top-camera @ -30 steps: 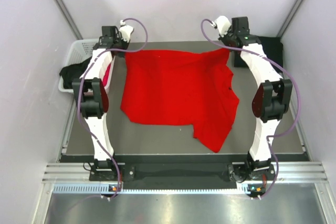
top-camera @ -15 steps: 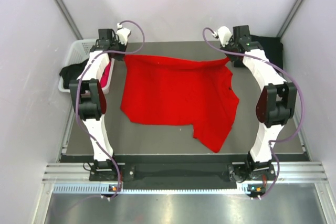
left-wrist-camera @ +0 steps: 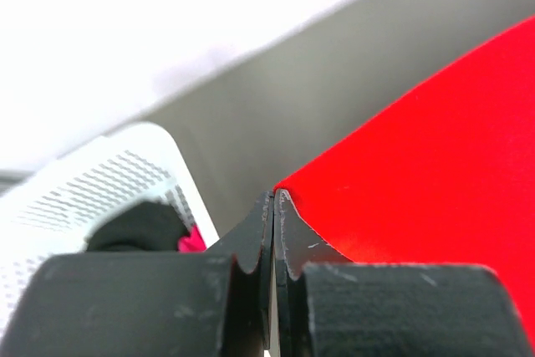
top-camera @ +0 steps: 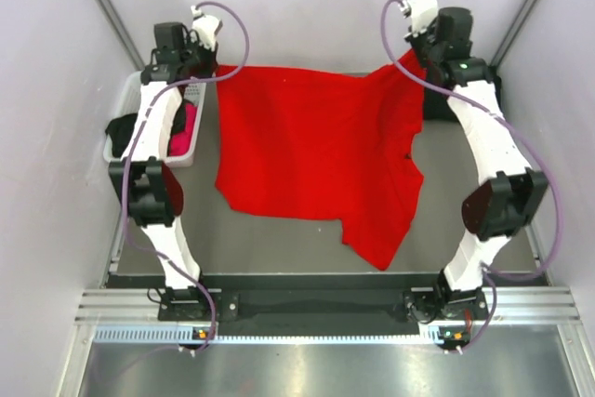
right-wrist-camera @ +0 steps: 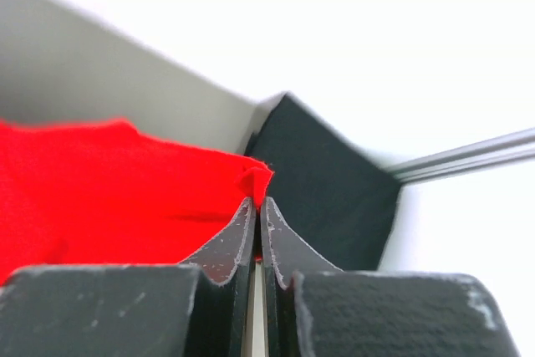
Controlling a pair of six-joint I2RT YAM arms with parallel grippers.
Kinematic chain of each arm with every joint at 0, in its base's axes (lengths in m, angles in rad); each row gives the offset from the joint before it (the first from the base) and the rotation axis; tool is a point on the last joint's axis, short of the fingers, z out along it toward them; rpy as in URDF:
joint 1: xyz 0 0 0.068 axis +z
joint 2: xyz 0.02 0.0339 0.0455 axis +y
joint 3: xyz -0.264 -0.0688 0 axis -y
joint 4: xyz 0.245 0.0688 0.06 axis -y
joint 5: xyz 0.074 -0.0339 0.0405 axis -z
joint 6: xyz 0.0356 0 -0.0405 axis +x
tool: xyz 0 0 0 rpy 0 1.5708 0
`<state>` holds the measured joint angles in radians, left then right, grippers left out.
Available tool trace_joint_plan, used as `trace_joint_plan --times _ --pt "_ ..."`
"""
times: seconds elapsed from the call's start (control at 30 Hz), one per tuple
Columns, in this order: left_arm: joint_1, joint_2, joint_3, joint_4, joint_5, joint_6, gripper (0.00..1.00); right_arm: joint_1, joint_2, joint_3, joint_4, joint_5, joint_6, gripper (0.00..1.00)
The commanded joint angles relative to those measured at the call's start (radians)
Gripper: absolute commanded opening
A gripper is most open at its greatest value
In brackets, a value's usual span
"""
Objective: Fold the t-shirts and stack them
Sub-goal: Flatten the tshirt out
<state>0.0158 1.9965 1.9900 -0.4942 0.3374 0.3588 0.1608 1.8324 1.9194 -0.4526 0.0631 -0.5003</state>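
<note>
Bench [top-camera: 279,239] surface is flat dark grey, boxed in by pale, plain walls [top-camera: 307,6] on three sides, with a ribbed metal rail [top-camera: 325,309] along its near edge where both arms are bolted. A large red t-shirt [top-camera: 316,155] covers most of the middle of the bench; its near part lies on the grey top with one sleeve trailing toward the near right corner, while its far edge is stretched in the air between the two arms. The left tool [left-wrist-camera: 274,202] is pinched closed on the far left corner of that shirt, and the right tool [right-wrist-camera: 255,202] is pinched closed on the far right corner. At the far left corner a white lattice basket [top-camera: 130,99] holds a black garment [top-camera: 121,127] and a pink one [top-camera: 186,127]. A black t-shirt [right-wrist-camera: 326,181] lies flat in the far right corner, just behind the right tool.
</note>
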Motion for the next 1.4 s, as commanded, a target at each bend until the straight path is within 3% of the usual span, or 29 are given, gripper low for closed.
trace_joint_plan --times 0.0,0.37,0.57,0.8,0.97,1.03,1.17,1.37 --pt "-0.011 -0.186 0.049 0.011 0.078 -0.047 0.0 0.003 -0.18 0.056 0.089 -0.006 0.094 0.0" --pt "-0.013 -0.599 -0.049 -0.038 0.143 0.002 0.0 0.016 -0.703 -0.184 0.054 -0.036 0.042 0.0" --pt "-0.011 -0.786 -0.06 -0.053 0.098 0.046 0.0 0.016 -0.926 -0.165 0.009 -0.06 0.011 0.0" --pt "-0.01 -0.955 -0.138 0.138 0.023 0.051 0.0 -0.032 -0.983 -0.024 -0.024 -0.085 -0.063 0.0" --pt "-0.005 -0.953 -0.149 0.224 -0.02 0.069 0.0 -0.04 -0.911 0.075 0.032 -0.028 -0.124 0.0" --pt "-0.007 -0.932 -0.157 0.189 -0.032 0.11 0.0 -0.038 -0.898 0.038 0.101 -0.016 -0.164 0.0" --pt "-0.007 -0.897 -0.25 0.128 -0.07 0.144 0.0 -0.038 -0.904 -0.223 0.247 0.006 -0.259 0.0" --pt "-0.005 -0.8 -0.545 0.132 -0.113 0.213 0.0 -0.038 -0.814 -0.486 0.294 -0.031 -0.283 0.0"
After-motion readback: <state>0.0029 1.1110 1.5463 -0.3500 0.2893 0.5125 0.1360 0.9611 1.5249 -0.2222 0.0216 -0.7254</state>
